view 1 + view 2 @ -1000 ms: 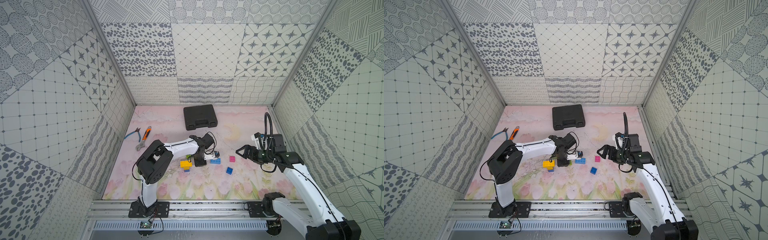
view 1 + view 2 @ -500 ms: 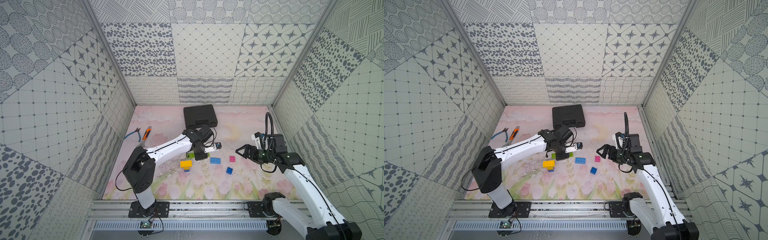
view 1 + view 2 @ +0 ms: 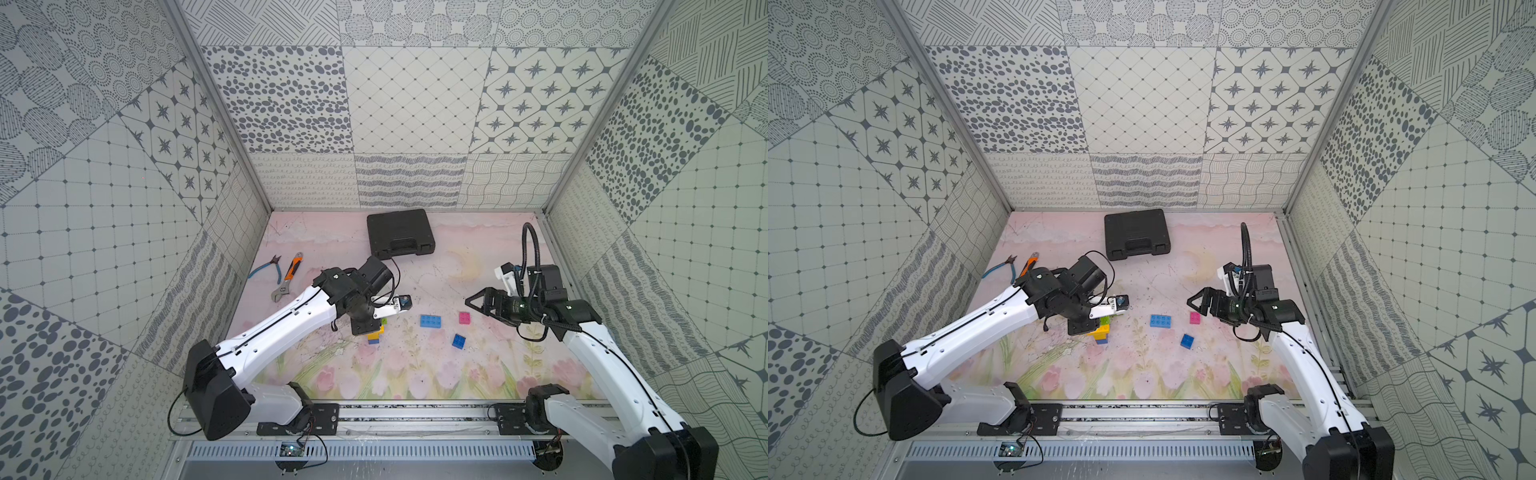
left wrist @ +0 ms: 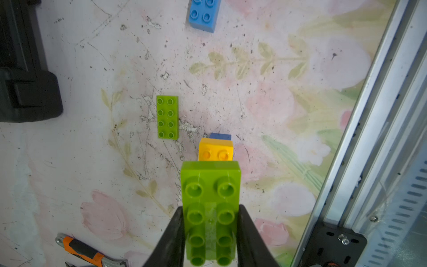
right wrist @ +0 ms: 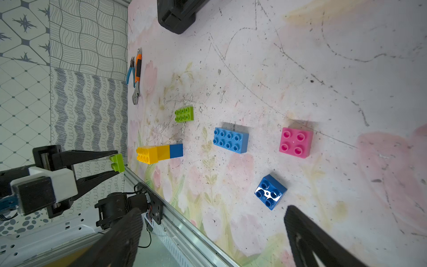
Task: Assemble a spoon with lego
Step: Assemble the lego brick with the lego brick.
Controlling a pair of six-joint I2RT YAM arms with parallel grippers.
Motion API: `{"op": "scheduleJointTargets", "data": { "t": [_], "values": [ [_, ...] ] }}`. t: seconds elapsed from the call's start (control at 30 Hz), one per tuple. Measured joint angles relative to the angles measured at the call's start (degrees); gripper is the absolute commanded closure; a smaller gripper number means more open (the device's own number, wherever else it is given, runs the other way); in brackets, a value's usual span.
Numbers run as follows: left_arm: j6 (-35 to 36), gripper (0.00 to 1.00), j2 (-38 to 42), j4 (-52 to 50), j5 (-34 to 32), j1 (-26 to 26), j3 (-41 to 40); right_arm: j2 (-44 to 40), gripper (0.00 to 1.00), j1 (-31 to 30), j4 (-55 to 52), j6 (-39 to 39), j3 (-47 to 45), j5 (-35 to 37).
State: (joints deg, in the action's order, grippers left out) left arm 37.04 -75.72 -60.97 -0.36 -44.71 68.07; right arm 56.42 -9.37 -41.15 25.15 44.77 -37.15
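Lime-green plastic shows between the black fingers of the left gripper (image 4: 210,213). They are clamped on the long sides of the held green brick (image 4: 210,185), an oblong with eight studs. It hangs above the yellow-and-blue stack (image 4: 216,151), the start of the spoon, which stands upright on the mat (image 3: 415,374) with yellow on top and blue at the bottom. In the right wrist view a gap shows between the brick and the stack (image 5: 159,152), though the angle there is poor, so they may be closer than they look.

The loose green brick (image 4: 167,117) lies flat just beside the stack, on the side toward the black case (image 3: 400,232). Further toward the right arm lie the light blue brick (image 3: 430,320), the pink brick (image 3: 465,318) and the dark blue brick (image 3: 459,340), each apart from the others, studs up.

The right gripper (image 5: 213,209) hovers near the pink brick with its fingers spread wide and nothing between them. The wrench (image 3: 289,276) and pliers (image 3: 266,268) lie side by side near the left wall.

Half a second ago the left arm reached further toward the case. It has since drawn back toward the front rail, over the stack, and its elbow has dropped lower. The right arm and the loose bricks have not moved.
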Motion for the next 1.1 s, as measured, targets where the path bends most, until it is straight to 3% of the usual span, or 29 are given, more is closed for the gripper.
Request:
{"op": "scheduleJointTargets", "data": {
  "t": [0.33,1.1],
  "values": [
    [2.1,0.68,0.0,-1.7,-0.4,1.7,-3.2,0.3,0.02,-0.4,1.1,0.0,0.0,-0.2],
    [3.8,0.67,-5.8,-1.0,0.0,3.2,-2.0,0.3,0.02,-0.6,1.0,-0.6,-0.7,0.2]
  ]
}}
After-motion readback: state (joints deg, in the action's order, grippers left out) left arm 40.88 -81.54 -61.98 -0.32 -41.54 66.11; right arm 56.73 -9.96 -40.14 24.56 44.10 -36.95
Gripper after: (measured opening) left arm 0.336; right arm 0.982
